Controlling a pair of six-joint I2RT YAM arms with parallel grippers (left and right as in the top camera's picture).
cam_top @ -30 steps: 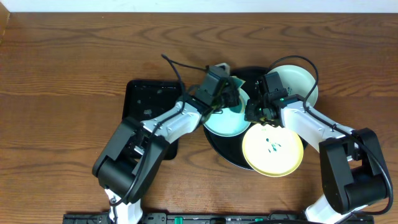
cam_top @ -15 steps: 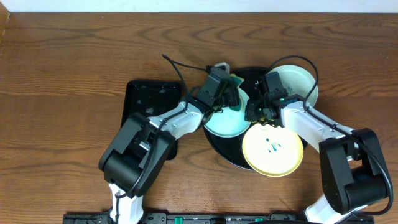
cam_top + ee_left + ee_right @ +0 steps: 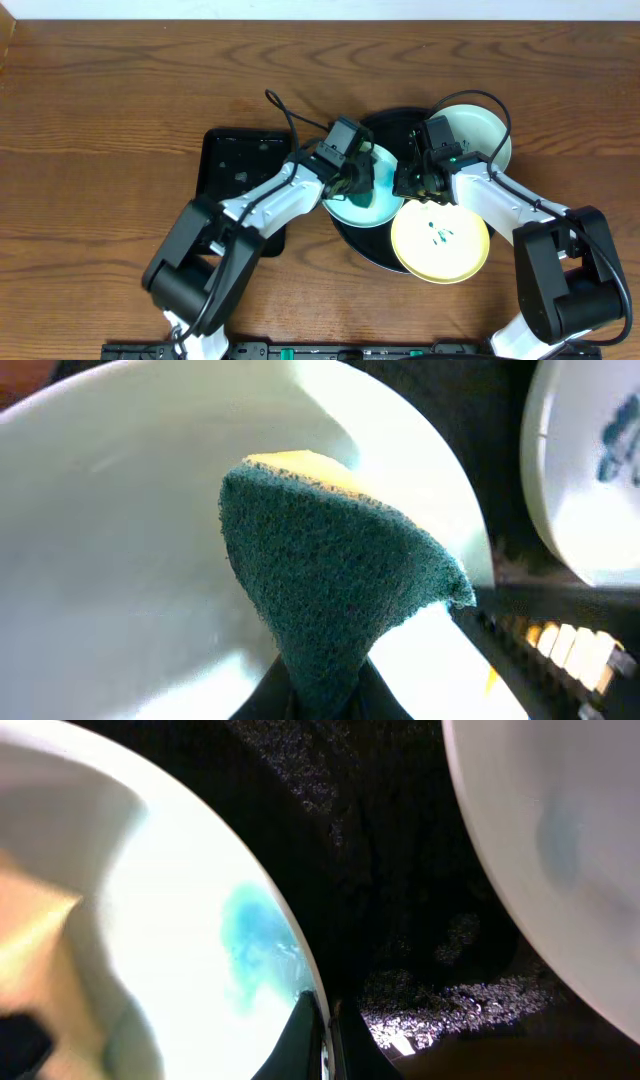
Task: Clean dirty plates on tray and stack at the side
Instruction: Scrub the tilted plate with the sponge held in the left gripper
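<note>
My left arm (image 3: 270, 200) reaches toward 2 o'clock, left claw (image 3: 352, 172) clamped on a sponge (image 3: 330, 560). My right arm (image 3: 500, 205) stretches toward 10 o'clock, right claw (image 3: 412, 182) pinched tight on a plate (image 3: 150, 970) rim.

Left-wrist view: green scouring sponge (image 3: 330, 560) w/ yellow foam backing, scrubby side to cam, pinched into a wedge. Overhead: small rect. black tray (image 3: 240, 165) left of centre, glossy, speckled.
</note>
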